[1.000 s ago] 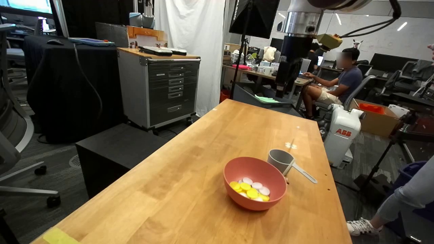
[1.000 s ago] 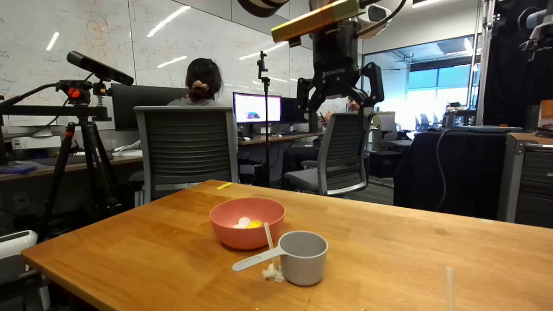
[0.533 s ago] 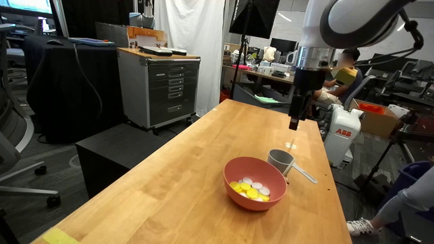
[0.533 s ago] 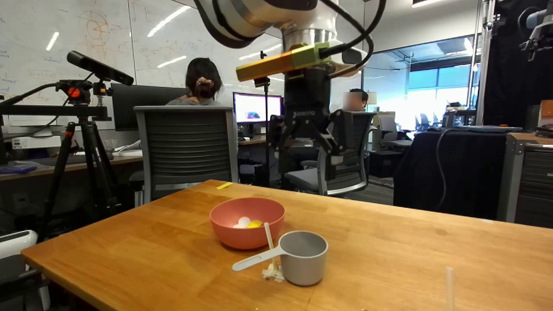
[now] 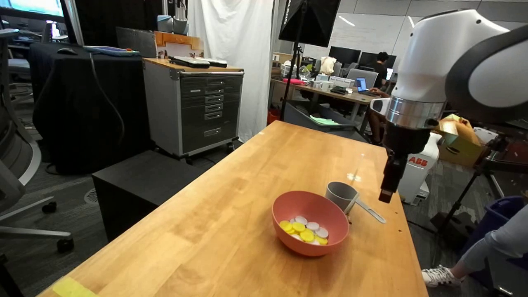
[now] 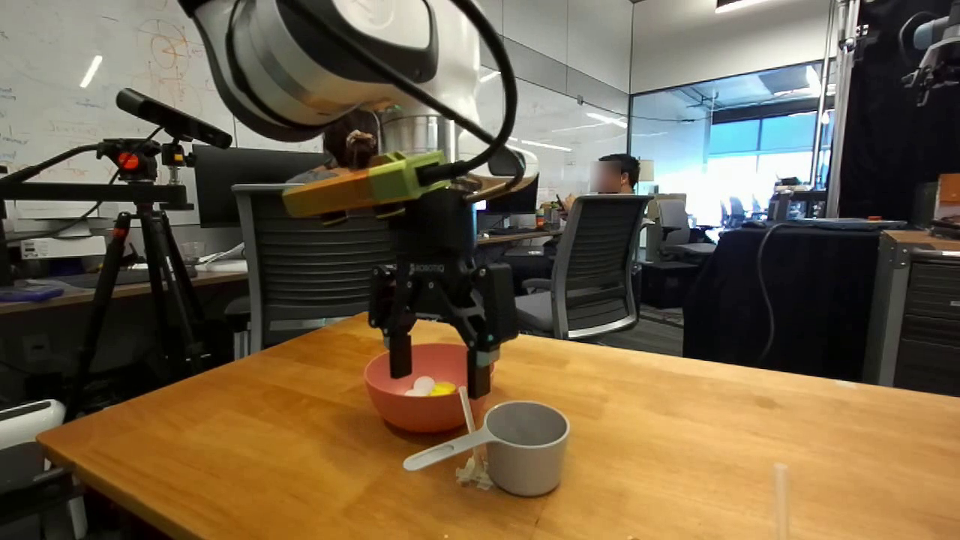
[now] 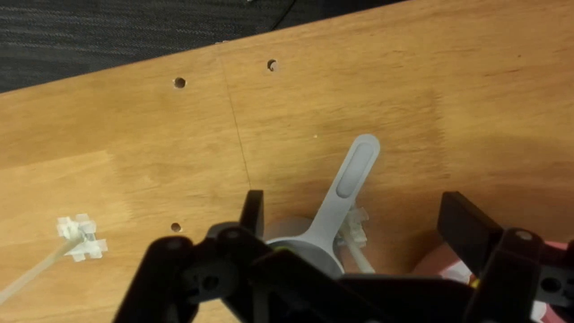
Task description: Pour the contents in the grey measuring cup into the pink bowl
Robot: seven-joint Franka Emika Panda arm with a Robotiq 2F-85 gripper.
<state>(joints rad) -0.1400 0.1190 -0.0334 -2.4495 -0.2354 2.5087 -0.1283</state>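
The grey measuring cup (image 6: 529, 457) stands upright on the table close by the pink bowl (image 6: 420, 416), its handle (image 7: 352, 172) pointing toward the table edge. Of the contents, only a speck of yellow (image 7: 282, 248) shows inside the cup in the wrist view; my finger linkage covers much of the cup. Yellow and white discs (image 5: 307, 235) lie in the bowl. My gripper (image 6: 440, 375) hangs over the table, fingers pointing down and wide open. In the wrist view the handle appears between the fingertips, below them, with nothing held.
A thin pale stick (image 6: 466, 409), taped to the table, rises between cup and bowl. Another taped stick (image 7: 40, 273) stands farther along the wooden table (image 5: 231, 194). A white ABB robot (image 5: 418, 163) is beyond the table's edge, and a person's leg (image 5: 486, 235) is nearby.
My gripper has come down and swung over toward the cup's handle side, rightward in one exterior picture and leftward in the other. Its jaws have stayed open. Cup and bowl have not moved.
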